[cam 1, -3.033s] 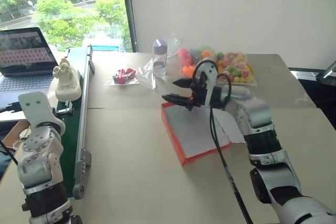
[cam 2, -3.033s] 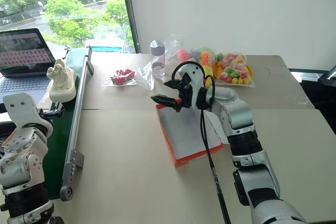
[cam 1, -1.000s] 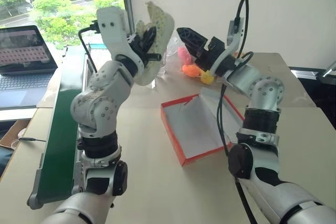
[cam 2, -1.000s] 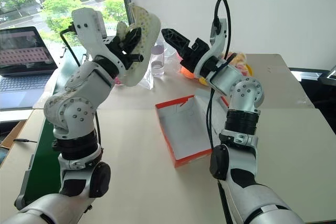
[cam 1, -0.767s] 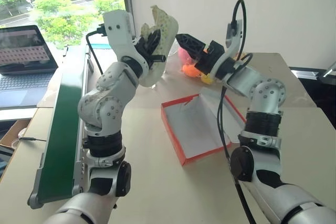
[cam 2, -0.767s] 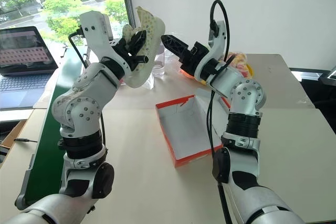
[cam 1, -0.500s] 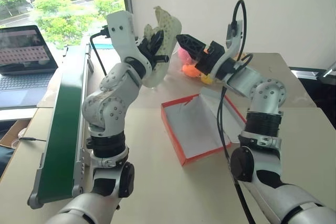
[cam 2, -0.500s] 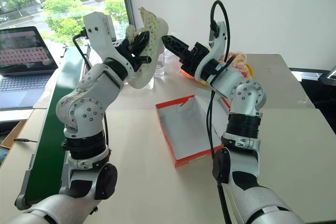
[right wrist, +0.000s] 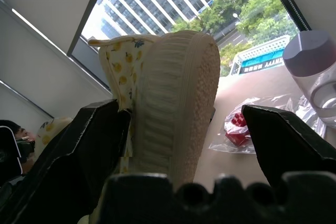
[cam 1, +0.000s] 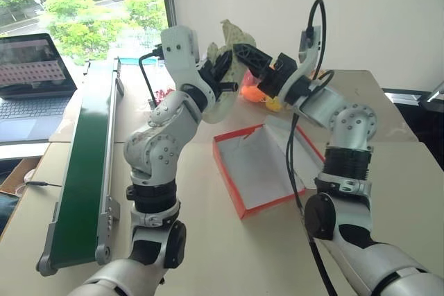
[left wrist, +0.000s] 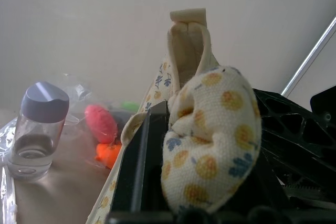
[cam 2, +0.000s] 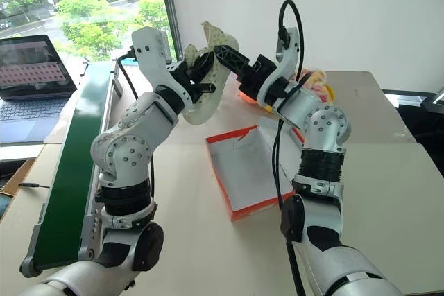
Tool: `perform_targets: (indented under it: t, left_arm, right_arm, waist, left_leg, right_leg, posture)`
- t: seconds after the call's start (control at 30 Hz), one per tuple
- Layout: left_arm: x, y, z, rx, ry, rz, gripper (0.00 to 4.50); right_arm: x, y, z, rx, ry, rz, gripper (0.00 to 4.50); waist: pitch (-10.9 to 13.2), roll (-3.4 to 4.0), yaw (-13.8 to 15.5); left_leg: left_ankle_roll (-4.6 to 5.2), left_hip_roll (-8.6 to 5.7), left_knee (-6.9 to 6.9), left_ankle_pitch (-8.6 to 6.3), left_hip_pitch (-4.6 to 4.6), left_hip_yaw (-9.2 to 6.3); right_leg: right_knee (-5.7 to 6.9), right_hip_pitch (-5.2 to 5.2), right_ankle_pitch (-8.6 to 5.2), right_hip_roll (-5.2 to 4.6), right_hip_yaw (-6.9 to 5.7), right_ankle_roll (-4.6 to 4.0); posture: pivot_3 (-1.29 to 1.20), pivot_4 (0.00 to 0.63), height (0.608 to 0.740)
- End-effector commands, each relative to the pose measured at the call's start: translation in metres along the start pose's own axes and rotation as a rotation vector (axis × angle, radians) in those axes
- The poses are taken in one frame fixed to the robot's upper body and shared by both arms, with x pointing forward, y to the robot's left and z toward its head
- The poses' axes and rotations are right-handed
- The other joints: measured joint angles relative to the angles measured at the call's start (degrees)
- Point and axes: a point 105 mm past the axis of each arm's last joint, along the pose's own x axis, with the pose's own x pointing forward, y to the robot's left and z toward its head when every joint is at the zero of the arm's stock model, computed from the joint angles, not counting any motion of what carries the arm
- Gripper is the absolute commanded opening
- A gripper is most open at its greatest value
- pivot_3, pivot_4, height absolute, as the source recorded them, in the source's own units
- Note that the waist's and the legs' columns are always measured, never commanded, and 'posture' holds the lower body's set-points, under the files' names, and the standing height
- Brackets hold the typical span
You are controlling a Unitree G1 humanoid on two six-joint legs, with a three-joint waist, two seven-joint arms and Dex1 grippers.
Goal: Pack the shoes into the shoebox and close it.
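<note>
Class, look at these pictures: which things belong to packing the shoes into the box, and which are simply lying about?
Belong to the job:
- shoe, held up by the left gripper
- right gripper, jaws apart around the shoe's heel
- shoebox, open on the table

Lying about:
- bottle
- laptop
- bagged red item
- green conveyor

No text, label or number can be read anywhere; the open laptop screen (cam 1: 35, 65) at the table's left edge shows only unreadable rows.
</note>
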Motion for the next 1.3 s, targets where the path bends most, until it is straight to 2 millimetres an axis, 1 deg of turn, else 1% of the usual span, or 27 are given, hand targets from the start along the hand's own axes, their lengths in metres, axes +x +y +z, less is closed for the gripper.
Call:
perform_targets:
  t: [0.03,0.07,0.13,0.23,0.27,0.3,0.33,0.37,0.43,0.5,0.57,0.63,0.7,0.77,0.87,0.9,1.0,1.1,1.2,1.3]
  left_arm:
    - [-0.002,-0.015,0.017,0.011,-0.063,-0.055,0.88]
    - [-0.003,-0.014,0.017,0.012,-0.06,-0.053,0.88]
    - [-0.004,-0.012,0.015,0.015,-0.051,-0.046,0.88]
    - [-0.007,-0.006,0.012,0.03,-0.033,-0.033,0.88]
    - [-0.009,-0.006,0.014,0.004,-0.041,-0.057,1.18]
    - [-0.012,-0.007,0.015,-0.009,-0.047,-0.08,1.48]
    - [-0.014,-0.007,0.016,-0.006,-0.046,-0.089,1.7]
    - [-0.014,-0.002,0.016,0.011,-0.038,-0.079,2.18]
    - [-0.011,0.012,0.015,0.031,-0.015,-0.032,2.82]
    - [-0.011,0.02,0.014,0.029,0.016,-0.047,3.53]
    - [-0.014,0.022,0.015,0.055,0.034,-0.069,3.57]
    - [-0.023,0.027,0.016,0.099,0.06,-0.092,3.57]
    - [-0.038,0.039,0.02,0.181,0.111,-0.112,3.57]
    - [-0.048,0.049,0.021,0.232,0.154,-0.114,3.57]
    - [-0.054,0.056,0.018,0.256,0.188,-0.116,3.57]
    - [-0.056,0.058,0.016,0.266,0.2,-0.114,3.57]
    - [-0.056,0.06,0.007,0.285,0.226,-0.114,3.57]
    - [-0.054,0.057,0.002,0.277,0.226,-0.12,3.57]
    - [-0.054,0.055,-0.003,0.275,0.231,-0.12,3.57]
    - [-0.056,0.056,-0.004,0.273,0.231,-0.109,3.57]
  right_arm:
    - [0.002,0.014,0.017,-0.04,-0.063,0.048,3.15]
    - [0.003,0.014,0.017,-0.041,-0.066,0.049,2.7]
    - [0.003,0.014,0.018,-0.042,-0.072,0.05,2.17]
    - [0.002,0.013,0.02,-0.048,-0.08,0.045,1.15]
    - [0.002,0.013,0.021,-0.051,-0.082,0.044,0.95]
    - [0.002,0.013,0.022,-0.054,-0.084,0.044,0.84]
    - [0.002,0.013,0.024,-0.06,-0.086,0.042,0.83]
    - [0.001,0.013,0.025,-0.064,-0.088,0.04,0.79]
    - [0.001,0.013,0.028,-0.074,-0.093,0.038,0.74]
    - [-0.001,0.013,0.031,-0.098,-0.095,0.029,0.73]
    - [-0.002,0.013,0.034,-0.117,-0.093,0.023,0.73]
    - [-0.005,0.012,0.039,-0.172,-0.07,-0.001,0.73]
    - [-0.01,0.014,0.043,-0.314,0.022,-0.033,0.73]
    - [-0.018,0.01,0.041,-0.463,0.149,-0.068,0.73]
    - [-0.027,0.002,0.032,-0.524,0.285,-0.081,0.73]
    - [-0.03,-0.003,0.025,-0.527,0.335,-0.089,0.73]
    - [-0.044,-0.02,-0.009,-0.536,0.529,-0.085,0.73]
    - [-0.053,-0.029,-0.026,-0.526,0.615,-0.081,0.73]
    - [-0.06,-0.038,-0.038,-0.518,0.674,-0.089,0.73]
    - [-0.068,-0.047,-0.05,-0.53,0.732,-0.101,0.73]
  waist:
    - [0.0,0.0,0.0]
    - [0.0,0.0,0.0]
    - [0.0,0.0,0.0]
    - [0.0,0.0,0.0]
    - [0.0,0.0,0.0]
    - [0.0,0.0,-0.1]
    - [0.0,0.0,0.0]
    - [0.0,0.0,0.0]
    - [0.0,0.0,0.0]
    - [0.0,0.0,0.0]
    - [0.0,0.0,-0.1]
    - [0.0,0.01,-0.1]
    - [0.0,0.07,-0.2]
    - [0.1,0.21,-0.3]
    - [0.1,0.23,-0.1]
    - [0.1,0.22,0.0]
    - [0.1,0.22,0.0]
    - [0.1,0.22,0.2]
    - [0.2,0.21,0.2]
    - [0.2,0.21,0.2]
  left_leg:
    - [0.0,0.0,0.0,0.0,0.0,0.0]
    - [0.0,0.0,-0.01,0.0,0.0,0.0]
    - [0.0,0.01,-0.01,0.0,0.0,0.0]
    - [0.0,0.0,0.0,0.0,0.0,-0.01]
    - [0.0,0.0,0.0,0.0,0.0,-0.01]
    - [0.0,0.0,0.0,0.0,0.0,-0.01]
    - [0.0,0.01,0.0,0.0,0.0,-0.01]
    - [0.0,0.02,0.0,0.0,0.0,-0.01]
    - [0.0,0.01,0.0,0.0,0.0,-0.01]
    - [0.0,0.0,0.0,0.0,0.0,-0.01]
    - [0.0,0.01,0.03,0.0,0.0,-0.01]
    - [0.0,0.01,0.03,0.0,0.0,-0.01]
    - [0.0,0.01,0.02,0.0,-0.01,0.0]
    - [0.0,0.0,-0.02,0.0,-0.02,0.02]
    - [0.03,0.0,-0.06,-0.03,-0.02,0.01]
    - [0.04,0.01,-0.06,-0.04,-0.02,0.01]
    - [0.04,-0.02,-0.03,-0.03,0.0,0.05]
    - [0.04,-0.01,0.01,-0.03,0.0,0.04]
    - [0.04,-0.02,0.04,-0.03,-0.01,0.04]
    - [0.04,-0.02,0.04,-0.03,-0.01,0.05]
  right_leg:
    - [0.0,0.0,0.0,0.0,0.0,-0.01]
    - [0.0,0.0,0.0,0.01,0.0,0.0]
    - [0.0,0.0,0.0,0.01,-0.01,0.0]
    - [0.0,0.0,0.0,0.01,0.0,0.0]
    - [0.0,0.0,0.0,0.01,-0.01,0.01]
    - [0.01,0.0,0.0,0.01,0.0,0.0]
    - [0.01,0.0,0.0,0.01,0.0,0.0]
    - [0.01,0.0,0.01,0.01,-0.01,-0.01]
    - [0.01,0.0,0.01,0.01,-0.02,-0.01]
    - [0.02,0.0,0.0,0.0,-0.01,-0.01]
    - [0.03,0.0,0.0,0.01,-0.01,0.01]
    - [0.02,0.0,-0.01,0.01,-0.02,0.02]
    - [0.03,-0.03,-0.01,0.01,-0.01,0.01]
    - [0.03,-0.08,-0.02,-0.01,0.01,0.0]
    - [-0.01,-0.08,-0.12,-0.03,-0.05,0.04]
    - [-0.02,-0.08,-0.17,-0.03,-0.04,0.13]
    - [-0.02,-0.04,-0.22,-0.04,0.04,0.24]
    - [0.02,-0.03,-0.21,-0.04,0.03,0.23]
    - [0.02,-0.04,-0.2,-0.05,0.04,0.22]
    - [0.02,-0.04,-0.19,-0.05,0.05,0.22]
  posture:
    - [0.0,0.15,0.74]
    - [0.0,0.15,0.74]
    - [0.0,0.15,0.74]
    - [0.0,0.15,0.74]
    - [0.0,0.15,0.74]
    - [0.0,0.15,0.74]
    - [0.0,0.15,0.74]
    - [0.0,0.15,0.74]
    - [0.0,0.15,0.74]
    - [0.0,0.15,0.74]
    - [0.0,0.15,0.74]
    - [0.0,0.15,0.74]
    - [0.0,0.15,0.74]
    - [0.0,0.15,0.74]
    - [0.0,0.15,0.74]
    - [0.0,0.15,0.74]
    - [0.0,0.15,0.74]
    - [0.0,0.15,0.74]
    - [0.0,0.15,0.74]
    - [0.0,0.15,0.74]
